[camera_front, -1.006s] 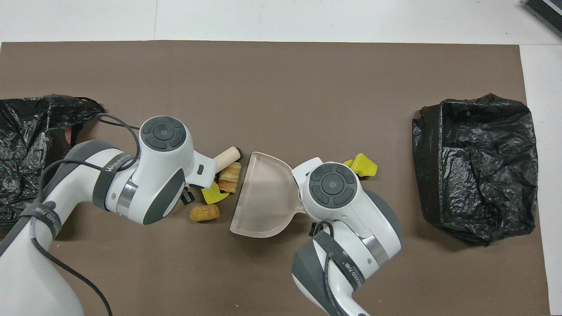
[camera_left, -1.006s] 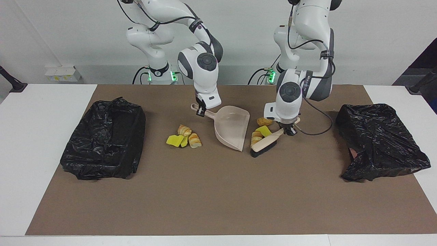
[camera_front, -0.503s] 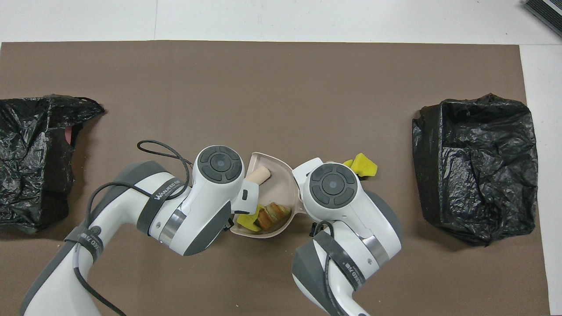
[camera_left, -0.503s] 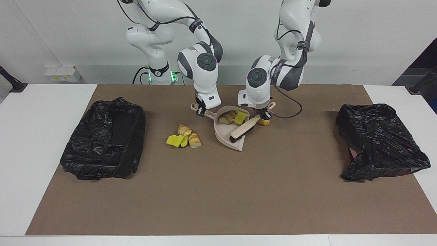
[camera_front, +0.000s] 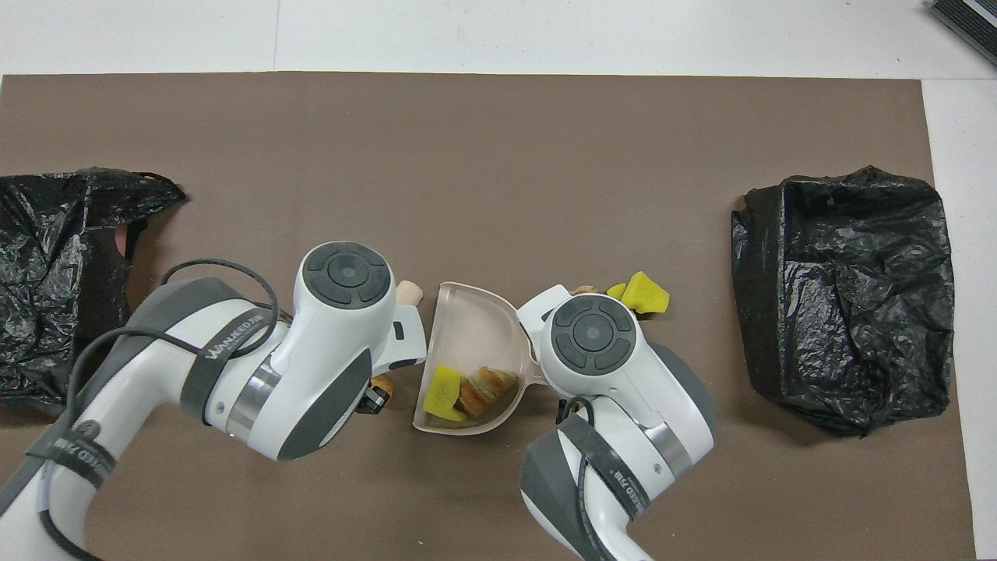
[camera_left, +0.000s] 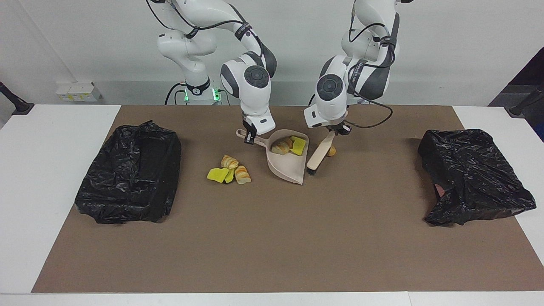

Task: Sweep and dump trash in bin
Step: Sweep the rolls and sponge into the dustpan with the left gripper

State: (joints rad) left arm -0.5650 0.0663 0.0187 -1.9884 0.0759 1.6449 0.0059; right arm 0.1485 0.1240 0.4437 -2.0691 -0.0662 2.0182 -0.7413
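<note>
Overhead view: smooth beige scoop-shaped dustpan (camera_front: 475,327), spongy yellow chunk (camera_front: 444,384), perhaps flaky pastry (camera_front: 487,384).

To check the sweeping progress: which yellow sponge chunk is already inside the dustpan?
The yellow chunk beside the striped pieces in the dustpan; the other yellow chunks lie on the mat.

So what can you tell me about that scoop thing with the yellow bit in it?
It is a beige dustpan that looks like smooth plastic, with a wide flat mouth and a short handle. It lies on the brown mat in the middle of the table, mouth pointing toward the left arm. The right gripper is shut on its handle. Inside sit a yellow chunk and striped croissant pieces. The brush hangs just beside it.
</note>
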